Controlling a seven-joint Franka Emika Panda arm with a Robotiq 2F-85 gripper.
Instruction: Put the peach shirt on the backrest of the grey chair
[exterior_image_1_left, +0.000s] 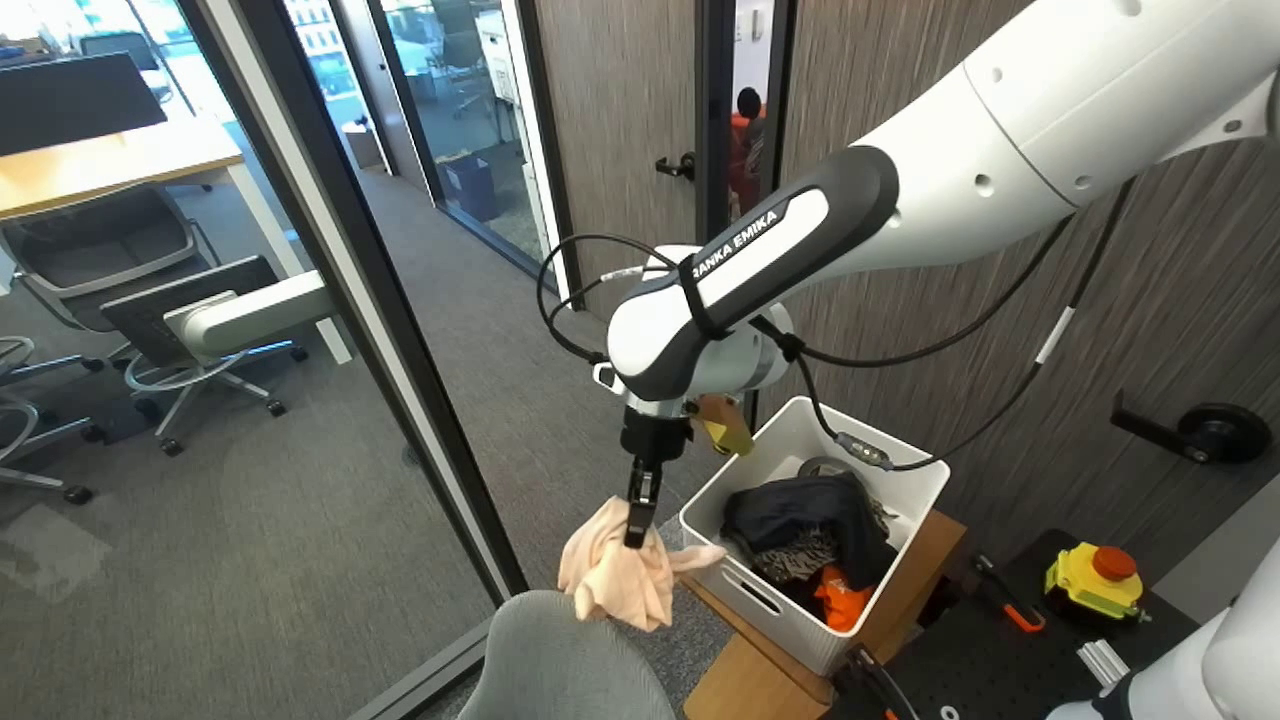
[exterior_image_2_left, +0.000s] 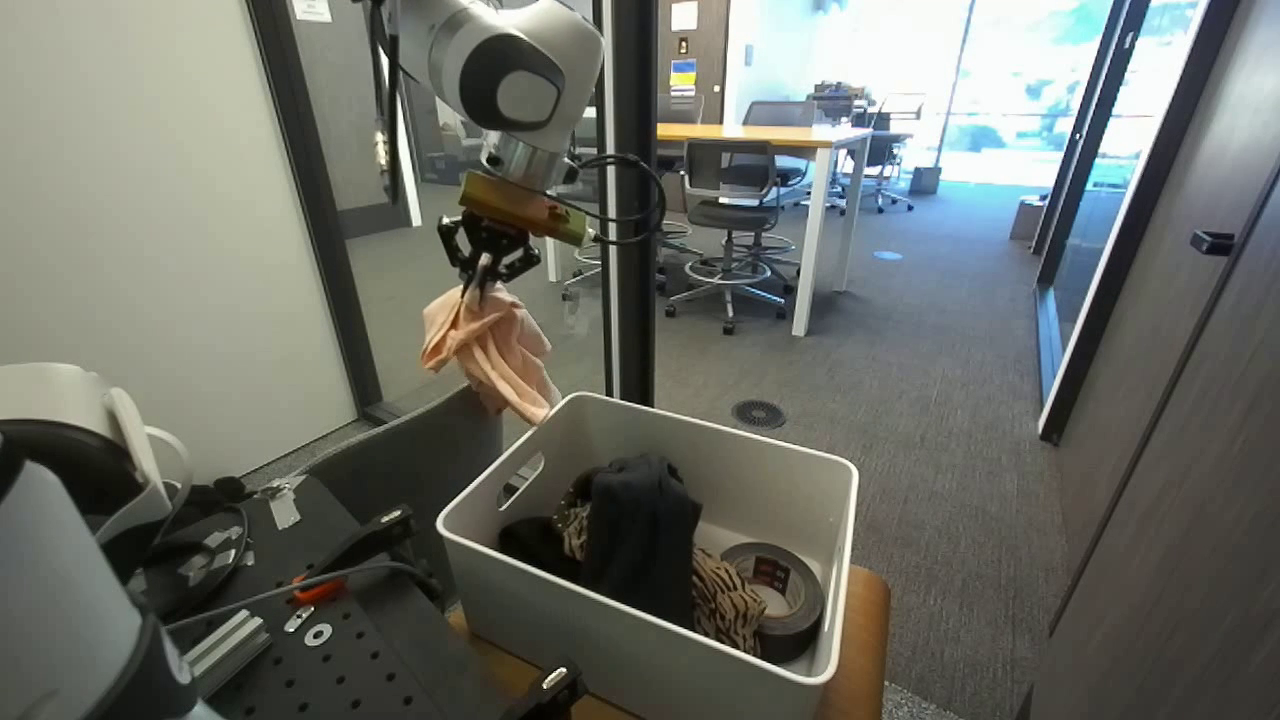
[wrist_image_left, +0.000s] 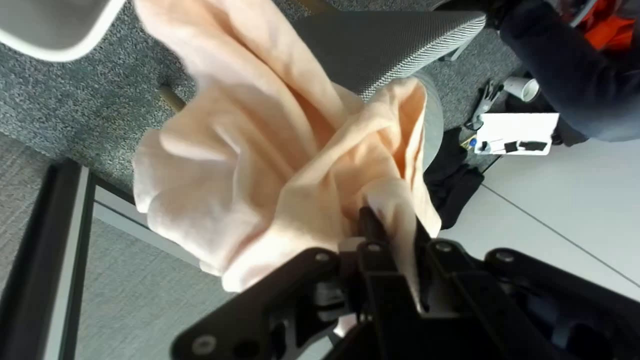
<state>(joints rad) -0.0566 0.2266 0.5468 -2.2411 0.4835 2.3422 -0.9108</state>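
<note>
The peach shirt (exterior_image_1_left: 620, 580) hangs bunched from my gripper (exterior_image_1_left: 638, 538) in both exterior views. It also shows in an exterior view (exterior_image_2_left: 490, 350) below the gripper (exterior_image_2_left: 477, 288). In the wrist view the shirt (wrist_image_left: 260, 150) fills the middle, and a fold of it is pinched between the fingers (wrist_image_left: 393, 220). The grey chair (exterior_image_1_left: 565, 655) stands below, and the shirt's lower edge overlaps the top of its backrest; whether they touch I cannot tell. The chair also shows in an exterior view (exterior_image_2_left: 415, 460) and behind the shirt in the wrist view (wrist_image_left: 380, 42).
A white bin (exterior_image_2_left: 570, 620) with dark and patterned clothes and a tape roll (exterior_image_2_left: 790, 590) stands on a wooden stool (exterior_image_1_left: 740, 680) beside the chair. A glass wall with a dark frame (exterior_image_1_left: 400, 300) is behind the chair. A black tool board (exterior_image_2_left: 350, 660) lies near the base.
</note>
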